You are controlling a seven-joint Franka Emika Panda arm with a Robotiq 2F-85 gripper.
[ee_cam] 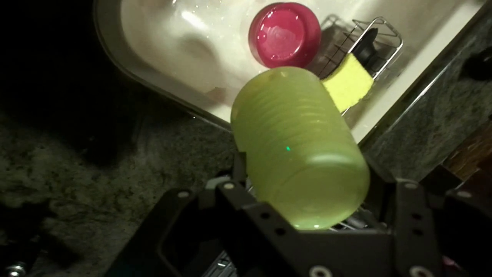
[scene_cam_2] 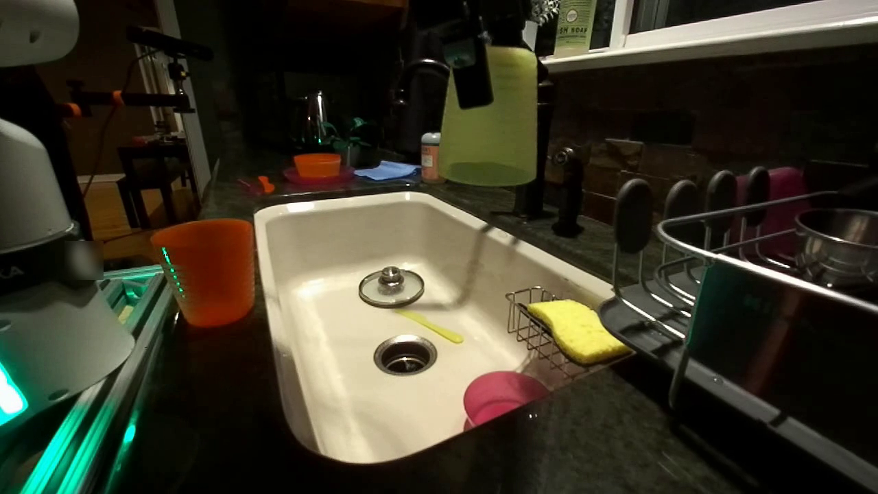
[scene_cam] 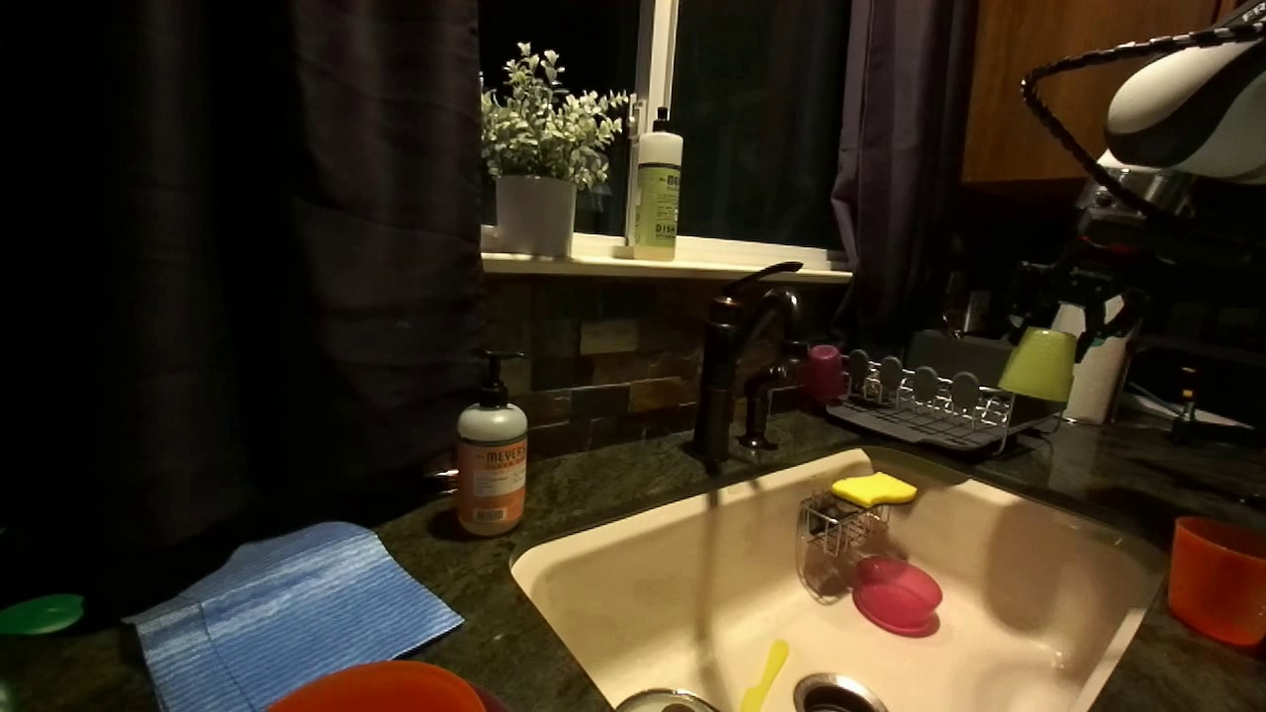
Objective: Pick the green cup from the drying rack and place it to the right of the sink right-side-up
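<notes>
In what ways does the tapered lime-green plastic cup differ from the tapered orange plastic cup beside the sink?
The tapered lime-green plastic cup is held in the air between the fingers, while the tapered orange plastic cup stands on the dark counter. The lime-green cup is upside down; the orange cup is upright. Both widen toward the mouth.
</notes>
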